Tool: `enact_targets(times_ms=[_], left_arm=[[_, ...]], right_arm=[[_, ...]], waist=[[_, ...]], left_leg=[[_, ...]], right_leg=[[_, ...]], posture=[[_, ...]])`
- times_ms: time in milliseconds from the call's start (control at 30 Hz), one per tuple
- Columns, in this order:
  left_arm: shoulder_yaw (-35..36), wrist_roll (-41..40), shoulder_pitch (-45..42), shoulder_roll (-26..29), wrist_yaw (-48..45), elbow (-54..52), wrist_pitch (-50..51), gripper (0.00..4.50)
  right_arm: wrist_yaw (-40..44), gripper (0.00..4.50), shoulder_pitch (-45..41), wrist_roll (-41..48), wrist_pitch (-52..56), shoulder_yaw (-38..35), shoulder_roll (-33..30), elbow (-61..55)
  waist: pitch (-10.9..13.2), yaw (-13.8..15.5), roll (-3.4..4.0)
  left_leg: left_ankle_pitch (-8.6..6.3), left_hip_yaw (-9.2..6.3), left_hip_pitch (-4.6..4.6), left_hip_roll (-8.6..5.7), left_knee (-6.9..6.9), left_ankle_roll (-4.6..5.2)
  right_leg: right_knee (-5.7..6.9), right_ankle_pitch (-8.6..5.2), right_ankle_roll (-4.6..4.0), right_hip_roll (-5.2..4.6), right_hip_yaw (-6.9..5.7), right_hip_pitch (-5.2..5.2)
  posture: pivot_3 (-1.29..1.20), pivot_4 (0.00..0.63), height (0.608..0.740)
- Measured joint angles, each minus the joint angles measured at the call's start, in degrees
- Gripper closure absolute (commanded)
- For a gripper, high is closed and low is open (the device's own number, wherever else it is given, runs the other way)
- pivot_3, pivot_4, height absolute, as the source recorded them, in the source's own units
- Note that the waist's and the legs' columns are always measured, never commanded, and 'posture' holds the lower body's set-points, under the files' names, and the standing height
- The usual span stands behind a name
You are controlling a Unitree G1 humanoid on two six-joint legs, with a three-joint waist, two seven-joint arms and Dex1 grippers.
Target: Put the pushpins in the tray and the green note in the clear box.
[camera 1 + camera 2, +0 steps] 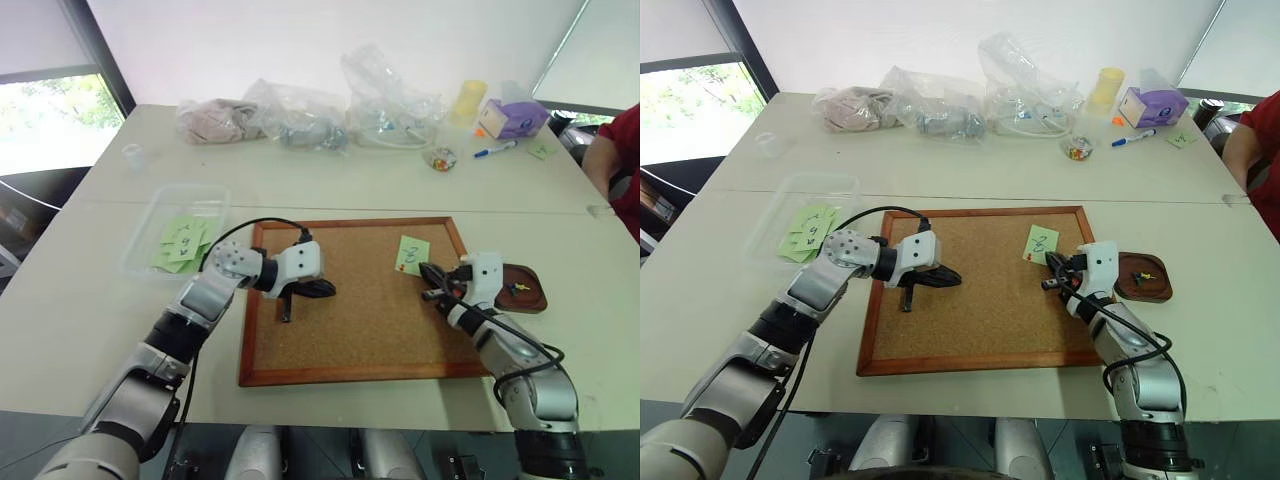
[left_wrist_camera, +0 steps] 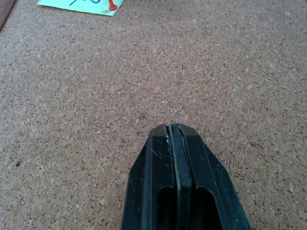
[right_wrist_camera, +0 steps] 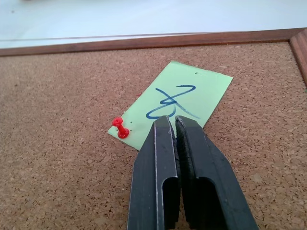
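Pushpins are split between two places: one red pushpin stands stuck through a corner of the green note on the cork board, and a few more lie in the tray, which sits on the table just off the board's right edge. Nearest the robot, the right gripper hovers over the board's right part with its two black fingers pressed together, gripping nothing; its tips sit at the near edge of the note, beside the red pin. The note carries a blue handwritten figure and lies near the board's far right corner. The left gripper hangs over the middle-left of the board, pointing right, its jaws clenched and empty, well apart from the note. Farther left, off the board, the clear box rests on the table with several green notes inside. Along the table's far side lie clear plastic bags, a small jar of coloured bits, a yellow cup, a purple box and a blue marker. A person's red sleeve shows at the right edge.
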Motion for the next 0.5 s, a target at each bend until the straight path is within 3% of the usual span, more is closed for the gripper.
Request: enact_targets(times_ms=[500], left_arm=[[-0.62,0.32,-0.18,1.03,-1.05,-0.21,0.86,4.5]], right_arm=[[-1.49,4.46,-0.17,0.04,-3.22,-2.72,0.59,-1.7]], waist=[[0.0,-0.26,0.0]], left_leg=[[0.0,0.0,0.03,0.02,0.0,0.0]], right_leg=[[0.02,0.0,0.0,0.03,0.0,0.0]], posture=[[0.0,0.15,0.737]])
